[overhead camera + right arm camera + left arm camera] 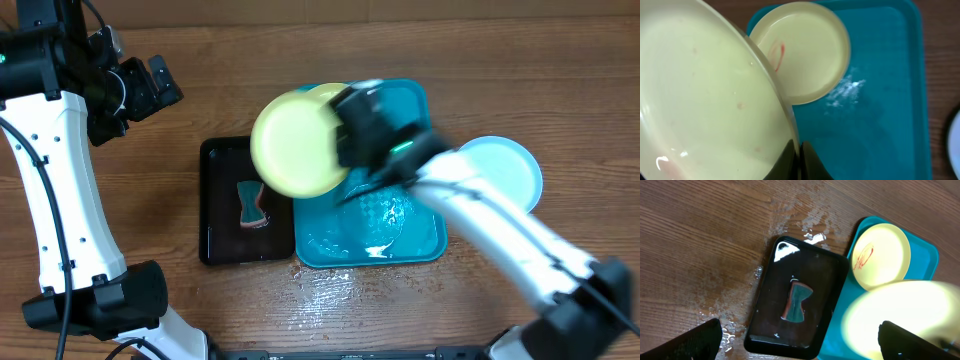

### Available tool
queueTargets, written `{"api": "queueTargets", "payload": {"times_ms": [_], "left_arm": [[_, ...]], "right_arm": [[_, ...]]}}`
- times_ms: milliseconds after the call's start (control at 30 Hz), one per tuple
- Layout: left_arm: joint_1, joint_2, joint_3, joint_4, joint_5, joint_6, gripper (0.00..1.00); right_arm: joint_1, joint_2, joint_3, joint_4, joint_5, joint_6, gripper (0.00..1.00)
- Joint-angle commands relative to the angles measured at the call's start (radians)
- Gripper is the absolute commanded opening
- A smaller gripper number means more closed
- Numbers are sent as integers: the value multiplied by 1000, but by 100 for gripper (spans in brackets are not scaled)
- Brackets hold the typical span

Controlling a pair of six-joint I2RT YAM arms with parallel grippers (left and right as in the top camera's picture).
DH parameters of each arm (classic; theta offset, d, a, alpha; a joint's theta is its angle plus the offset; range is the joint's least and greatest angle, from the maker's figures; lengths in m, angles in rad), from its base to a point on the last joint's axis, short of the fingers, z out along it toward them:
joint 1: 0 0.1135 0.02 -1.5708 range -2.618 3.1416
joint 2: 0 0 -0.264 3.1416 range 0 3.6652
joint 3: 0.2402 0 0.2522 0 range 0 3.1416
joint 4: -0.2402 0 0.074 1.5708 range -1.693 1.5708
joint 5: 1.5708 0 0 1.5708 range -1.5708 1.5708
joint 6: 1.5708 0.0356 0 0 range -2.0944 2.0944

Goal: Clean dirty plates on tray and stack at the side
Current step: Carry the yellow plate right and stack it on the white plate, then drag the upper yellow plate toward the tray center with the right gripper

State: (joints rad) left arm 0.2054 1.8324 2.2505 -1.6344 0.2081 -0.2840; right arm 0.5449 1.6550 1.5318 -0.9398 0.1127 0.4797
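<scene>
My right gripper (350, 140) (800, 152) is shut on the rim of a yellow-green plate (295, 145) (705, 110) and holds it tilted above the left end of the turquoise tray (420, 245) (880, 100). Faint reddish specks show on the held plate. A second yellow-green plate (800, 50) (880, 255) with a red smear lies on the tray, partly hidden in the overhead view. A pale teal plate (505, 170) lies on the table right of the tray. My left gripper (150, 85) (800, 345) is open and empty, high above the table left of the black tray.
A black tray (225, 235) (765, 325) left of the turquoise tray holds a small teal-and-red sponge (252, 205) (797, 300). Water is spilled on the wooden table in front of the trays (330, 285).
</scene>
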Motion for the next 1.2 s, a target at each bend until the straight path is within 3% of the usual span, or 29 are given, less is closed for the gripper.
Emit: {"api": "queueTargets", "payload": {"times_ms": [0, 233, 467, 600, 733, 767, 1000, 1167], "left_arm": [[4, -15, 18, 0, -6, 16, 100], [4, -15, 18, 0, -6, 16, 100], [4, -15, 18, 0, -6, 16, 100], [4, -15, 18, 0, -6, 16, 100], [4, -15, 18, 0, -6, 16, 100], [4, -15, 18, 0, -6, 16, 100], [4, -15, 18, 0, -6, 16, 100], [4, -15, 18, 0, -6, 16, 100]], "right_arm": [[-226, -91, 22, -55, -230, 17, 4], [-704, -35, -27, -219, -204, -29, 4], [-920, 13, -251, -170, -205, -65, 4], [-929, 13, -341, -111, -208, -65, 4], [-925, -6, -299, -117, -277, -116, 34], [-919, -22, -278, -124, -321, -137, 38], [-764, -160, -179, -108, -520, -329, 40], [-550, -185, -177, 3, -458, -357, 40]]}}
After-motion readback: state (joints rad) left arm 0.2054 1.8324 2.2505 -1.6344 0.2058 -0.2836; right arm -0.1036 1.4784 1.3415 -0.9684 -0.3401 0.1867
